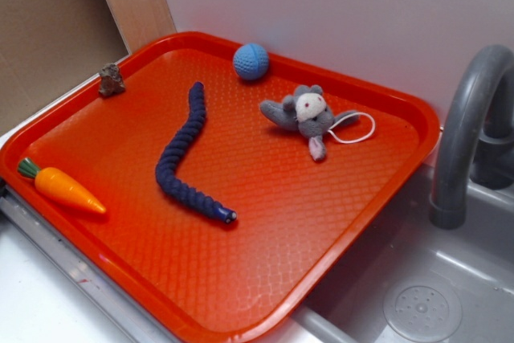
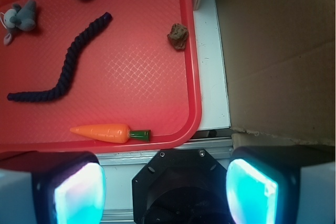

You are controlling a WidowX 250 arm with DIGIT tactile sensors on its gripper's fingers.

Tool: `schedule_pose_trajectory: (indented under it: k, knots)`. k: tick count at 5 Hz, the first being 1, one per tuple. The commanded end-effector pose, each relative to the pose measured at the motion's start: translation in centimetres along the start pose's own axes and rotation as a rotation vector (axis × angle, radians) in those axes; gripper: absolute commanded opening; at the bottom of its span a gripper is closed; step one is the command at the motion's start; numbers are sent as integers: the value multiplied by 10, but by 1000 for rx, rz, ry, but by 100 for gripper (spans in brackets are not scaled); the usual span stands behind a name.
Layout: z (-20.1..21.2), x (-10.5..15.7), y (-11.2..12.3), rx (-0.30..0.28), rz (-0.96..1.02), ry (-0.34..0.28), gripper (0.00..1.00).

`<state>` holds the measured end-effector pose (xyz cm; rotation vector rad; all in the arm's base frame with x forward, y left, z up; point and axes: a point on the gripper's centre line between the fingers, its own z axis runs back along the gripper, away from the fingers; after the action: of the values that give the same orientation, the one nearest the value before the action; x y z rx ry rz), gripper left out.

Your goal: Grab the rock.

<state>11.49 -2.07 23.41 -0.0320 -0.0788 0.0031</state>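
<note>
The rock [image 2: 178,35] sat at the tray's [image 2: 192,77] edge, well ahead of the gripper [image 2: 167,187] in the wrist view and roughly centred between its fingers [image 2: 79,195], which stood wide apart, holding nothing, off the tray.

The tray [image 2: 191,51] and the tool's fingers [image 2: 79,195] run past the wrist view's edges.

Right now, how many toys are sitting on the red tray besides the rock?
4: blue ball at the far rim, grey mouse near it, dark rope mid-tray, carrot at the near-left edge. None seems hidden.
</note>
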Motion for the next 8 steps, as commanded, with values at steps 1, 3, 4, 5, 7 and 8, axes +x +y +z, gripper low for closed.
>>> schedule_pose_trajectory:
  k: [1, 3, 4, 5, 7, 8]
  knots:
    - [0, 0, 0, 0, 0, 0, 100]
    - [2, 9, 15, -161, 492, -266, 100]
    - [-9, 23, 19, -128, 745, -263, 100]
    - [-27, 54, 21, -117, 999, -277, 100]
    - [-65, 106, 38, -99, 1413, -280, 100]
    - [-94, 118, 39, -71, 1440, -236, 100]
